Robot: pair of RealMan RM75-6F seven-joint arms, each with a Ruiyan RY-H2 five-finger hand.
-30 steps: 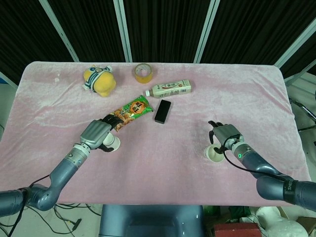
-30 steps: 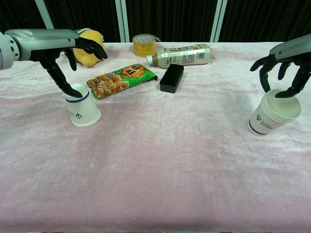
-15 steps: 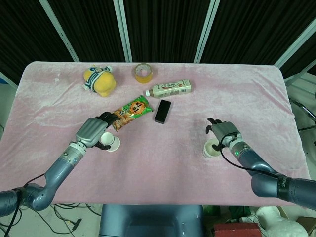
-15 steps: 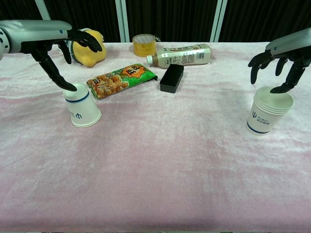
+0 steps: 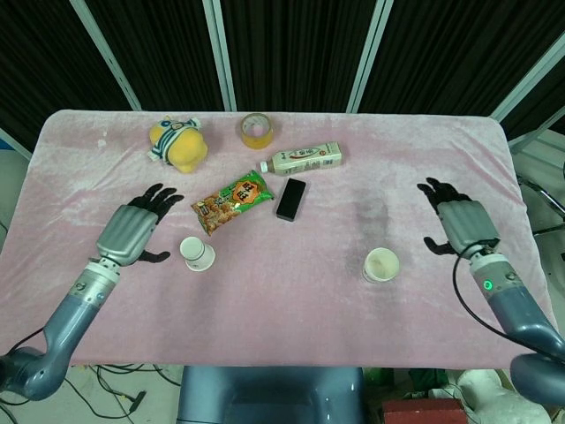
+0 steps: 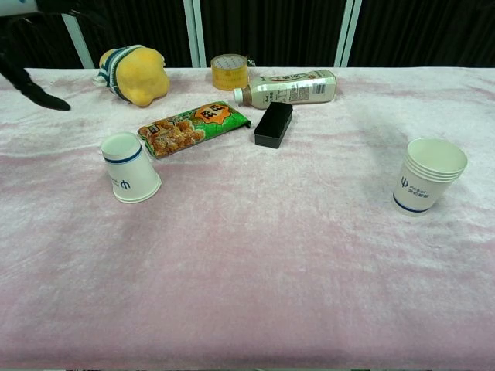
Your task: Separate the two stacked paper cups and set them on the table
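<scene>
Pink cloth table (image 5: 291, 291), dark curtains behind. Left hand (image 5: 132, 231) has pulled back from the inverted cup (image 5: 198, 254); fingers spread, holding nothing. Snack bag (image 5: 233, 200) just beyond that cup. Upright cup (image 5: 381, 264) stands alone at right. Right hand (image 5: 463, 225) likewise withdrawn, fingers apart, empty. Both cups released and well apart: task looks complete.

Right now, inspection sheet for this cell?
Surface: pink cloth, wrinkled.
Job's things: inverted cup left; upright cup right, layered rim; both on the table, apart.
Clutter: plush toy, tape roll, bottle on its side, snack bag, black box.
Hands: left hand and right hand spread, empty, off the cups.
Cables: loose ones on the floor.
Surroundings: dark curtains, metal posts.
</scene>
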